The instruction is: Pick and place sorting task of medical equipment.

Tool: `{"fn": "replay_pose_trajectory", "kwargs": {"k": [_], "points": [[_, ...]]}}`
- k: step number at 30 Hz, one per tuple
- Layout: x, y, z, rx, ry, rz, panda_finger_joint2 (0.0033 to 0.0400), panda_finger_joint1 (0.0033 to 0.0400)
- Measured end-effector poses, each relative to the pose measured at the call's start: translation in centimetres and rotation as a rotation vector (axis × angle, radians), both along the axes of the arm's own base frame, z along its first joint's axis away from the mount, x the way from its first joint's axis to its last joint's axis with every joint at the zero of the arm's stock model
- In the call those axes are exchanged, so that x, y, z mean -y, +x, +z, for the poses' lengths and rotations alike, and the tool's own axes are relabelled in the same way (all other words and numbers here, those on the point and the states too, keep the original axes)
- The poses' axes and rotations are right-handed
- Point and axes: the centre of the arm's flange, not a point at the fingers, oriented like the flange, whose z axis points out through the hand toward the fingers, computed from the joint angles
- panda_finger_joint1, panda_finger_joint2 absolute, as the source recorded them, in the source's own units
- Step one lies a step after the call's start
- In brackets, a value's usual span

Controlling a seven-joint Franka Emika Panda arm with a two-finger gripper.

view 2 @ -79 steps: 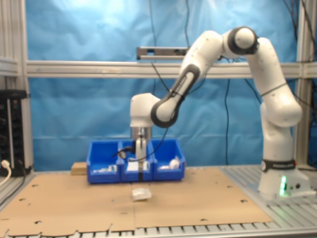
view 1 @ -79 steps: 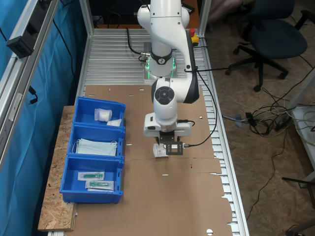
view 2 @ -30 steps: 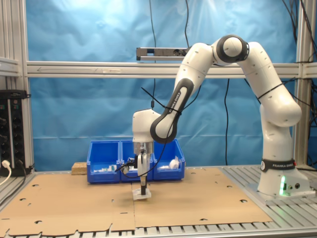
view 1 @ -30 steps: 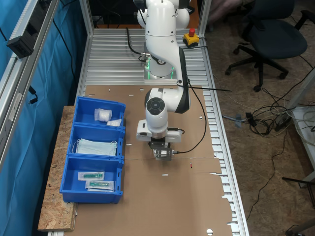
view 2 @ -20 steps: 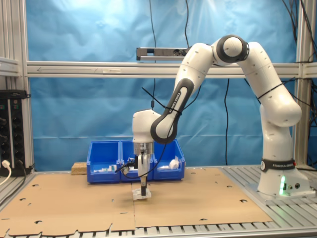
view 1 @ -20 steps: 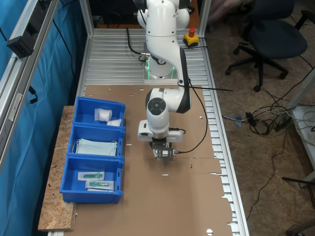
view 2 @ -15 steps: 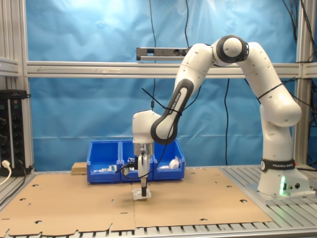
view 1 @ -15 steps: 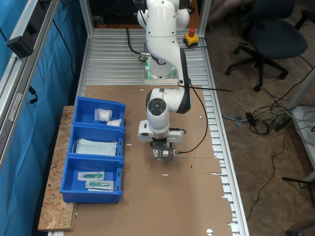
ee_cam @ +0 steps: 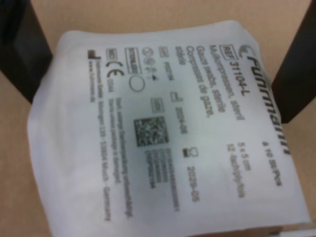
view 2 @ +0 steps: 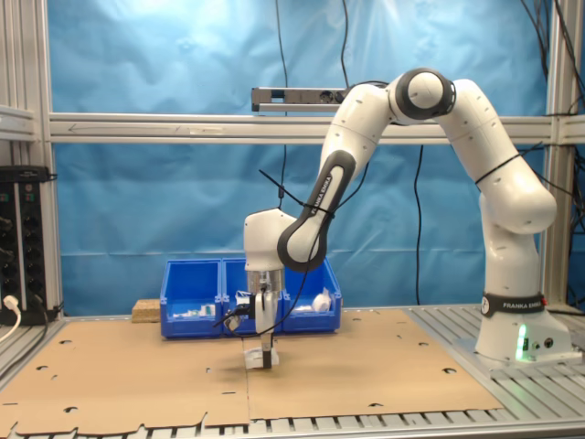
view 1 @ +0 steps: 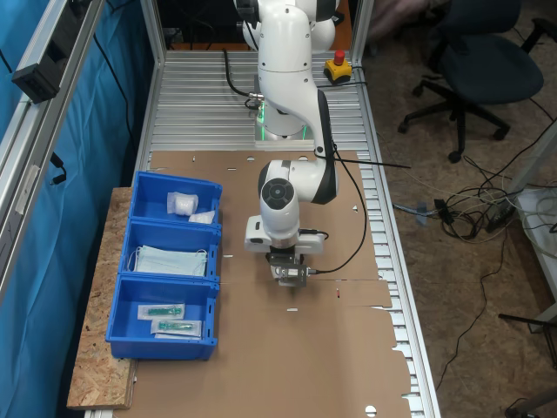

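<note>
The white robot arm's black gripper (view 2: 265, 359) is reaching straight down onto the brown cardboard sheet (view 1: 331, 348), its two dark fingers (ee_cam: 19, 49) sitting apart on either side of the flat white square sealed packet (ee_cam: 163, 133), which is lying on the cardboard near the blue plastic bins (view 1: 165, 270).

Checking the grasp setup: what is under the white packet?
The white packet lies on brown cardboard, bare around its edges, with the hand's fingers at two opposite sides. Whatever is beneath its middle is covered.
</note>
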Motion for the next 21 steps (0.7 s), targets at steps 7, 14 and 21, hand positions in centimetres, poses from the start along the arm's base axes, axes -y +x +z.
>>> {"fn": "replay_pose_trajectory", "kwargs": {"k": [7, 14, 21], "points": [[0.04, 0.42, -0.17, 0.006, 0.0, -0.001, 0.04, 0.04], [0.11, 0.85, -0.08, 0.023, -0.002, -0.002, 0.04, 0.04], [0.12, 0.9, -0.16, 0.028, -0.002, -0.003, 0.04, 0.04]]}}
